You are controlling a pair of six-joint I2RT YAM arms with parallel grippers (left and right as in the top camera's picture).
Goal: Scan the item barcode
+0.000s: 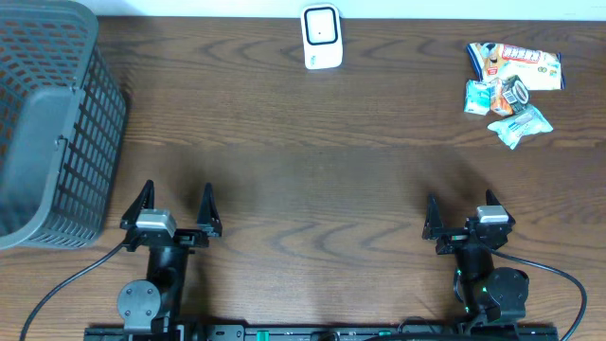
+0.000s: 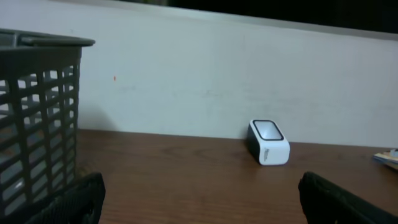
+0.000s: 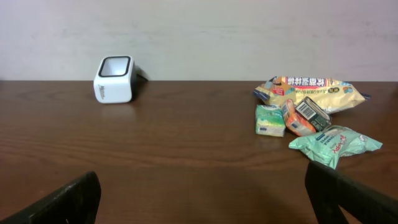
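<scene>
Dark wood counter (image 1: 312, 161). Left pincer (image 1: 177, 206) and right pincer (image 1: 461, 216) at near edge, both spread wide, holding nothing. Grey basket (image 1: 52, 123) left. Snack packets (image 1: 512, 87) far right corner; white scanner (image 1: 322, 38) far centre.

Dark wooden table (image 1: 312, 152) with visible grain and a soft sheen. The basket (image 1: 95, 142) is matt grey plastic lattice. The scanner (image 1: 322, 38) is smooth, glossy white plastic, and the snack packets (image 1: 511, 80) are shiny, crinkled plastic film.
</scene>
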